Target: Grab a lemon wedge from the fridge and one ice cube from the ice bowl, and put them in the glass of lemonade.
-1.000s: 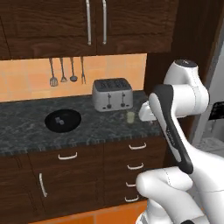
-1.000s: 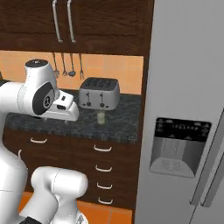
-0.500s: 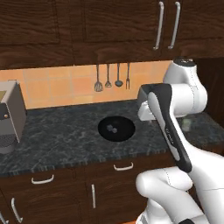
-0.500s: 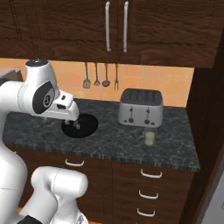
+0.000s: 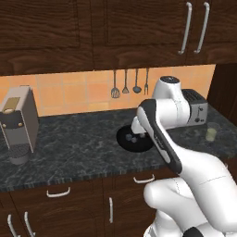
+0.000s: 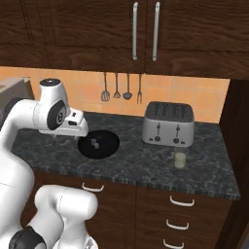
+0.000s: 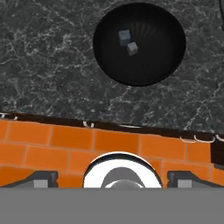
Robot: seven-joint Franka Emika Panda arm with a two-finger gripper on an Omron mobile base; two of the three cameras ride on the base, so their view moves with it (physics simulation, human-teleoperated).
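The glossy black ice bowl (image 5: 134,138) (image 6: 98,145) (image 7: 139,43) sits on the dark stone counter. Two pale ice cubes (image 7: 132,48) (image 6: 99,146) lie inside it, close together. My gripper (image 6: 81,130) (image 7: 113,177) hangs above the counter's front edge, just left of the bowl in the right base view. It is open, with its fingertips (image 7: 41,177) wide apart and nothing between them. The glass of lemonade (image 5: 211,133) (image 6: 180,158) stands in front of the toaster, well right of the bowl. The fridge and the lemon wedge are out of view.
A silver toaster (image 5: 196,109) (image 6: 168,124) stands at the back right of the counter. A coffee machine (image 5: 18,122) is at the far left. Utensils (image 6: 121,87) hang on the wall behind the bowl. Drawers and cabinet doors (image 6: 182,202) run under the counter, above an orange floor (image 7: 65,148).
The whole picture has shifted: the base has driven left along the counter. The fridge has left both views, and the bowl is now central. The arm has reached forward and lower.
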